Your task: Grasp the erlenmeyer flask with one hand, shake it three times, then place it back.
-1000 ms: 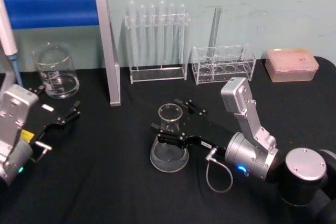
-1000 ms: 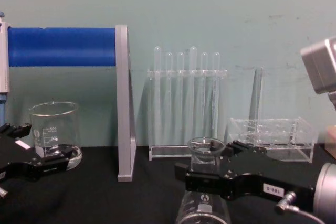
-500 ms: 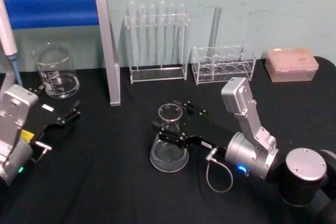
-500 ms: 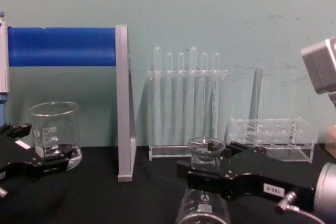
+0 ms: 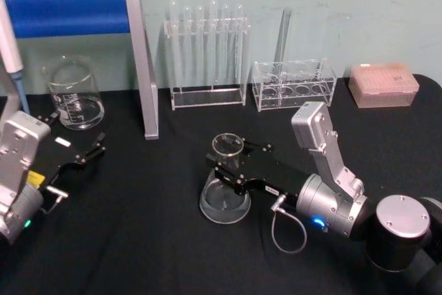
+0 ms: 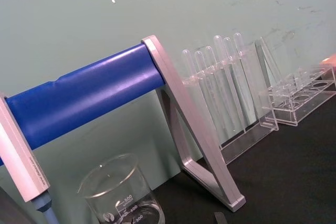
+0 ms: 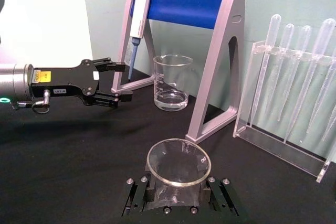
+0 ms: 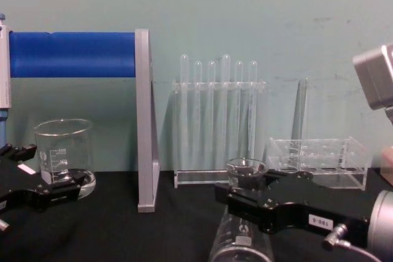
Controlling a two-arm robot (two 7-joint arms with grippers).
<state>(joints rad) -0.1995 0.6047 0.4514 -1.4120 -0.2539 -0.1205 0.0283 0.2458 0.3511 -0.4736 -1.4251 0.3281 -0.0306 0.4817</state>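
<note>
The erlenmeyer flask [image 5: 225, 198] is clear glass with a wide base and sits mid-table on the black cloth. It leans slightly, with its rim toward the right. My right gripper [image 5: 231, 164] is shut on its narrow neck, a black finger on each side. The right wrist view looks down into the flask's rim [image 7: 178, 162] between the two fingers [image 7: 134, 199]. From the chest view the flask [image 8: 242, 240] shows tilted in the right gripper [image 8: 249, 197]. My left gripper [image 5: 76, 132] rests open at the left of the table, beside a beaker, holding nothing.
A glass beaker [image 5: 72, 94] stands back left under a blue pipette stand [image 5: 69, 12] with a grey leg [image 5: 145, 67]. A rack of test tubes [image 5: 207, 53], a clear rack with one tube in it and a pink tip box [image 5: 383, 84] line the back.
The right gripper has closed on the flask's neck. The flask now leans, its rim farther right than before. The left arm has not moved.
</note>
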